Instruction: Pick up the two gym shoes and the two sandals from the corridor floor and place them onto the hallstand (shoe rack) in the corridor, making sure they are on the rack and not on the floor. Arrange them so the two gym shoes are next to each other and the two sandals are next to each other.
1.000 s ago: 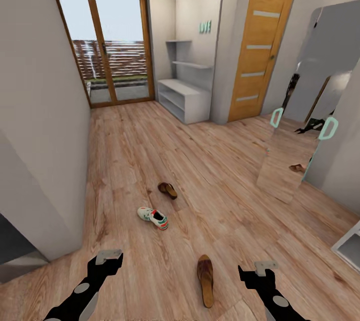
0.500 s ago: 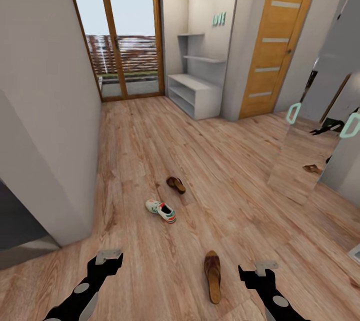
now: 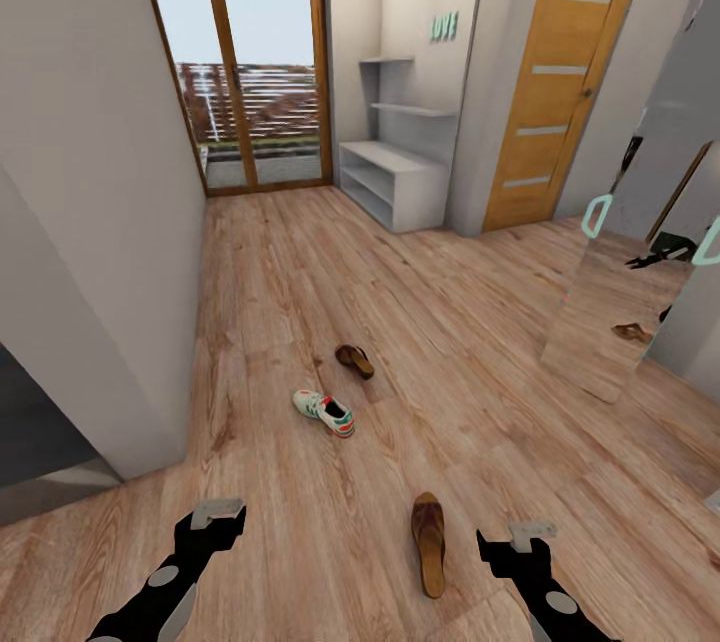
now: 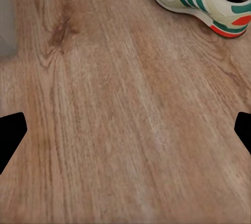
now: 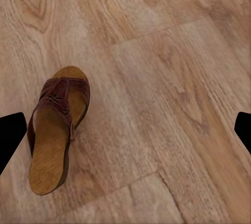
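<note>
The floor (image 3: 300,272) is warm brown wood plank with darker streaks of grain and a few knots. The sneaker (image 3: 324,412) is white with green side stripes, a red-orange heel patch and white laces. The near sandal (image 3: 429,542) has a dark brown perforated strap and a tan footbed; the far sandal (image 3: 354,360) shows the same brown and tan. The shoe rack (image 3: 392,184) is pale white-grey, with teal letters (image 3: 444,26) above it. The door (image 3: 560,82) on the right is orange-brown wood with pale horizontal strips. The mirror (image 3: 640,252) has teal fittings. Both arms are black with grey patches.
</note>
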